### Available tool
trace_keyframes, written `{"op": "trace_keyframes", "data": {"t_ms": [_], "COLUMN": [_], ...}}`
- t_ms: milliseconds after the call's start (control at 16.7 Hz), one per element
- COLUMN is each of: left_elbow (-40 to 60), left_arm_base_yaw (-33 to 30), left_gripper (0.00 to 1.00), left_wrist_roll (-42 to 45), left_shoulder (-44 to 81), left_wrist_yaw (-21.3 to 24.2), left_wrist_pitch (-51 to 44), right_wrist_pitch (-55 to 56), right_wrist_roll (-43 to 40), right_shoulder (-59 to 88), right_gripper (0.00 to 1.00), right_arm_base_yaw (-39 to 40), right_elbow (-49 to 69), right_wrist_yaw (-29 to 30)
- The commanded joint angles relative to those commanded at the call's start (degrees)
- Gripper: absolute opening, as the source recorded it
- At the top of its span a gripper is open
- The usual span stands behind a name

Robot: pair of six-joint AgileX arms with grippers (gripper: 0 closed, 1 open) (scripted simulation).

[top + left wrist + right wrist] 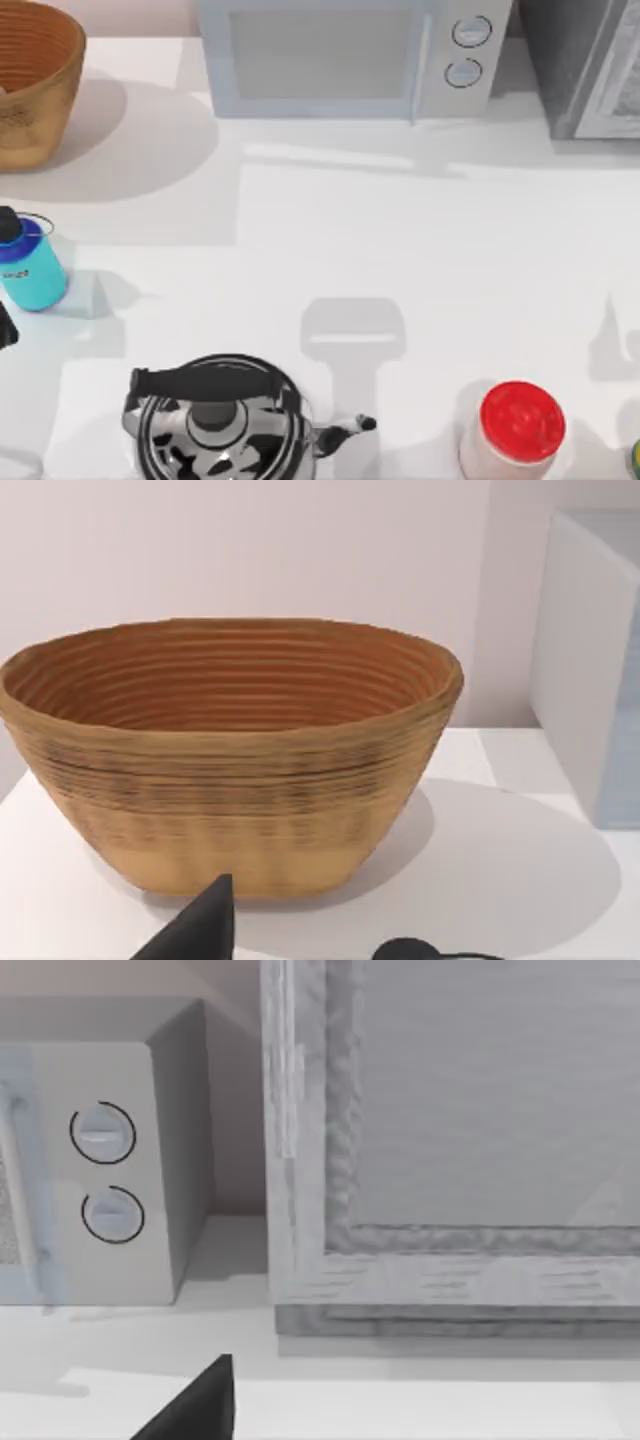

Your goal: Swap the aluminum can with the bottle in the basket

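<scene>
Wicker fills the ground straight ahead of the left jaws: the large round orange-brown woven basket (235,780) with ribbed walls stands upright on the white table (520,880), its open mouth turned up. In the top view the basket (30,90) sits at the table's far left corner, well apart from the jaws. A dark wedge belonging to the left jaws shows in the left wrist view, but how far they are open I cannot tell, nor whether they have hold of anything.

Close by the left jaws, far nearer to them than the basket, is the short teal-blue translucent bottle (32,268) with its dark blue cap, thin loop strap and small white lettering. It stands upright on the table at the left edge, outside the basket. The left wrist view catches the rounded dark cap of the bottle (408,948) just beside the dark wedge; whether they touch I cannot tell.

Ahead of the right jaws stands a pale grey box-shaped microwave (110,1160) with two round dials, and next to it a larger grey appliance (460,1140) with a framed front. A dark wedge of the right jaws shows in the right wrist view; their opening I cannot tell either.

Nearer the front of the table, between the two arms, stand a polished steel kettle (215,425) with a black handle and a pale jar with a red lid (520,425), well apart from each other.
</scene>
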Motion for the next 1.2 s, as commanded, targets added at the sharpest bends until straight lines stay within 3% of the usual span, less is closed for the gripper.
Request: {"op": "trace_keyframes", "data": {"t_ms": [360,1200], "left_elbow": [24.24,96.93], "left_arm_base_yaw": [2.37,8.09], "left_gripper": [1.0,1.0], "left_wrist_roll": [2.06,8.37], "left_shoulder": [25.68,105.32], "left_wrist_yaw": [1.63,5.62], "left_wrist_pitch": [-11.84,-49.17], "right_wrist_pitch": [0.0,0.0], "right_wrist_roll": [0.0,0.0], "right_shoulder": [0.0,0.0], "right_gripper": [1.0,1.0], "right_arm_base_yaw": [0.0,0.0], "right_elbow": [0.0,0.0], "right_wrist_yaw": [0.0,0.0]}}
